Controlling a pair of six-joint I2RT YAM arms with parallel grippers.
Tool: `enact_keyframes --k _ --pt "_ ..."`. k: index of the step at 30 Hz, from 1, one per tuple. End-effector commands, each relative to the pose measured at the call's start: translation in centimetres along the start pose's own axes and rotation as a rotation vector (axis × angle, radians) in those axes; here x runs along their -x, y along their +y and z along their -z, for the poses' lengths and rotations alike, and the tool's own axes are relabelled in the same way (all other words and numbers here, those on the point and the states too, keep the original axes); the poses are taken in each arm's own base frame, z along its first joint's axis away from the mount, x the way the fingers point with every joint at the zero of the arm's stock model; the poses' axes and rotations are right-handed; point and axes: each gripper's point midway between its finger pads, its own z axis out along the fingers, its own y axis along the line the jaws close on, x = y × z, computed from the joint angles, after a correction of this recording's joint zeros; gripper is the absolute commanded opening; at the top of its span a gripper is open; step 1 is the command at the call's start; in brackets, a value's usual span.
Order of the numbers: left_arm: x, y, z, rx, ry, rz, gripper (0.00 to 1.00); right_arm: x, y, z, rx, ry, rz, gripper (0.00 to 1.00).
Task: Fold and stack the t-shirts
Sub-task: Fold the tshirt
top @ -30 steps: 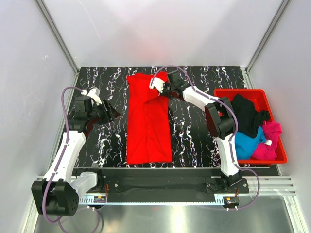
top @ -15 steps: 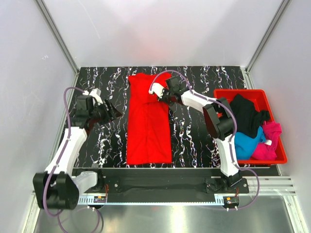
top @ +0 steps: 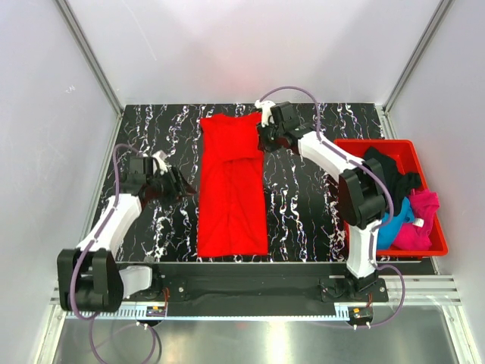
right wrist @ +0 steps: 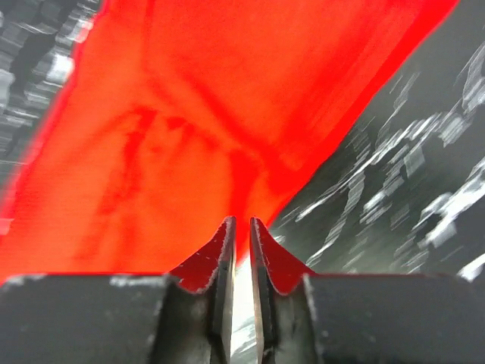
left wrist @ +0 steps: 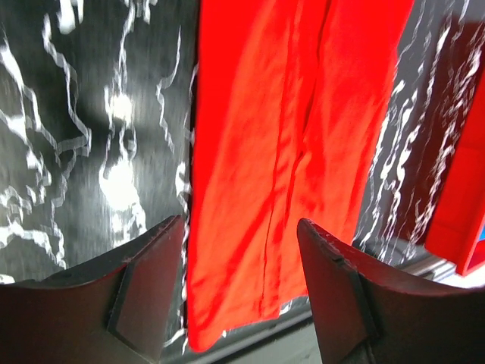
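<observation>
Top external view puts the red t-shirt (top: 231, 189) in the middle of the black marbled tabletop (top: 303, 197). It is folded lengthwise into a long narrow strip that runs from the far edge toward my bases. It lies flat, with a seam-like fold line down its length and a slightly wider part at the far end.

My right gripper (top: 263, 138) sits at the far right corner of that strip, right at the cloth's edge. Through the right wrist camera I see its two jaws parted by only a thin slit. Light shows through the slit, and I make out no cloth pinched in it. The red fabric spreads out just beyond the fingertips.

My left gripper (top: 182, 186) hangs over bare tabletop to the left of the t-shirt, near its long edge but apart from it. Its jaws are spread wide and hold nothing. The left wrist camera looks between them at the strip's near end and the marbled surface beside it.

At the right side of the tabletop stands a red plastic bin (top: 379, 142), well apart from the strip. Inside it are a black tee (top: 383, 178) at the far end, a blue tee (top: 383, 224) nearer, and a magenta-pink tee (top: 424, 220) against the right wall, all crumpled together.
</observation>
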Motion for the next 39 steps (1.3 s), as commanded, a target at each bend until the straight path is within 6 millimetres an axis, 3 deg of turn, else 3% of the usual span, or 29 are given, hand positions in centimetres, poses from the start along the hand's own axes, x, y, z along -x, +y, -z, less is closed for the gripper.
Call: enact_keyframes --k 1,4,5,8,10,11,12,14,15,17,18,21,28,34,39 --pt "-2.5 0.0 0.9 -0.019 0.038 0.0 0.67 0.5 3.9 4.2 0.056 0.068 -0.455 0.18" --pt "-5.3 -0.3 0.6 -0.051 0.082 0.065 0.67 -3.7 7.2 6.7 0.16 0.228 -0.587 0.22" --pt "-5.6 -0.4 0.7 -0.033 0.08 0.059 0.67 -4.5 7.7 7.2 0.169 0.235 -0.625 0.22" --pt "-6.6 -0.8 0.9 -0.013 0.086 0.135 0.68 -9.7 9.0 10.4 0.116 0.323 -0.706 0.26" --pt "-8.3 -0.4 0.3 -0.032 0.126 0.196 0.69 -11.6 9.7 11.6 0.098 0.339 -0.727 0.31" --pt "-8.9 -0.1 0.1 -0.025 0.138 0.214 0.69 -11.5 10.6 12.8 0.131 0.314 -0.725 0.33" --pt "-9.5 0.3 -0.1 -0.009 0.149 0.239 0.7 -14.0 11.0 13.1 0.112 0.365 -0.763 0.37" --pt "-10.6 2.0 -0.2 0.061 0.143 0.242 0.71 -14.7 12.0 14.3 0.115 0.344 -0.759 0.45" --pt "-10.9 2.6 -0.1 0.089 0.137 0.253 0.71 -16.7 12.3 14.4 0.094 0.376 -0.789 0.46" --pt "-11.5 3.0 -0.1 0.107 0.116 0.252 0.71 -17.2 13.1 14.8 0.102 0.346 -0.801 0.52" --pt "-11.5 2.8 -0.2 0.1 0.102 0.275 0.71 -18.9 14.1 14.7 0.1 0.381 -0.826 0.55" --pt "-13.1 3.7 -0.6 0.119 0.134 0.311 0.71 -20.4 15.6 14.5 0.103 0.381 -0.831 0.57" --pt "-15.3 5.0 -1.3 0.177 0.156 0.302 0.69 -23.1 17.1 13.2 0.069 0.389 -0.867 0.58" --pt "-15.9 6.2 -1.4 0.216 0.13 0.304 0.62 -24.4 16.8 12.6 0.004 0.385 -0.877 0.57" --pt "-16.1 6.2 -0.9 0.24 0.11 0.293 0.6 -26.7 16.7 12.7 -0.074 0.427 -0.881 0.56"
